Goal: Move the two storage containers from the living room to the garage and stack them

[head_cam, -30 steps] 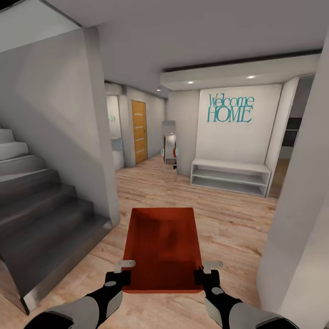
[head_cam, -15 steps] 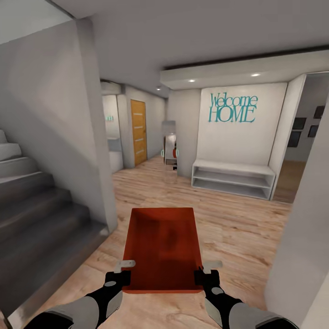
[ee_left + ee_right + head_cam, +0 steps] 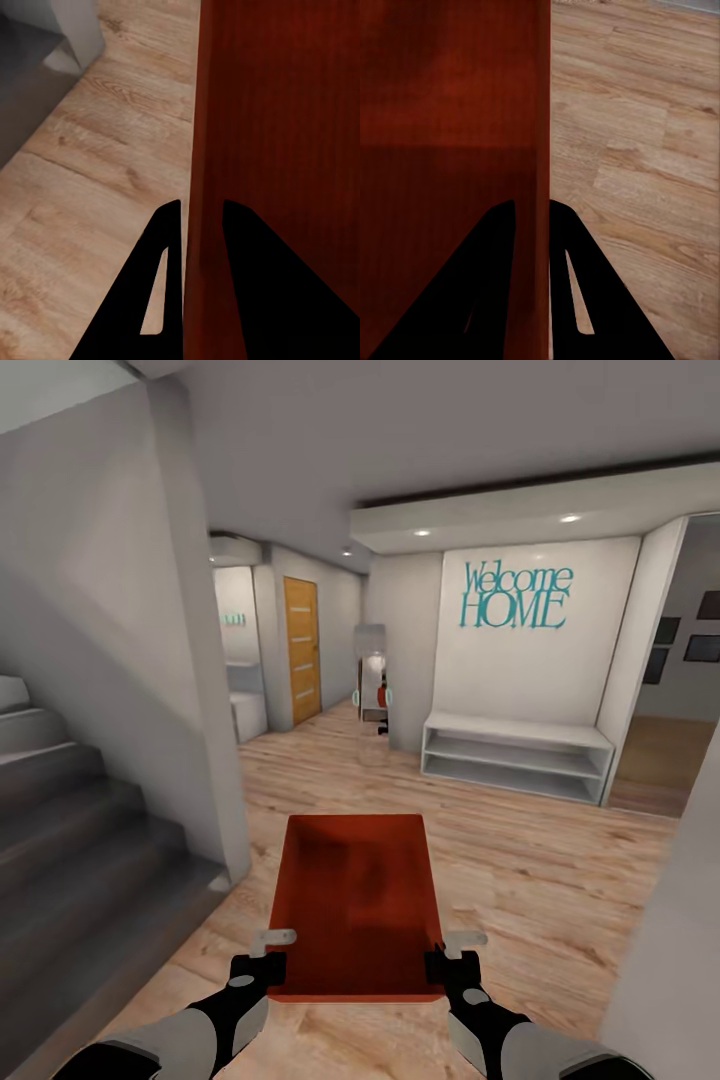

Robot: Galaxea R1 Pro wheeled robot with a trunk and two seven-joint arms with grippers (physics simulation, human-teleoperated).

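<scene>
the view has moved forward; wrist views show both fingers (image 3: 169, 247) (image 3: 499, 247) pinching the storage container (image 3: 355, 905) walls.

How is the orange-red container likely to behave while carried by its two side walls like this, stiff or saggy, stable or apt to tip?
The storage container probably stays stiff: its walls look straight between the left gripper and right gripper. Both grip near the end closest to the robot, so the far end may tend to dip. It is empty, so likely light.
</scene>
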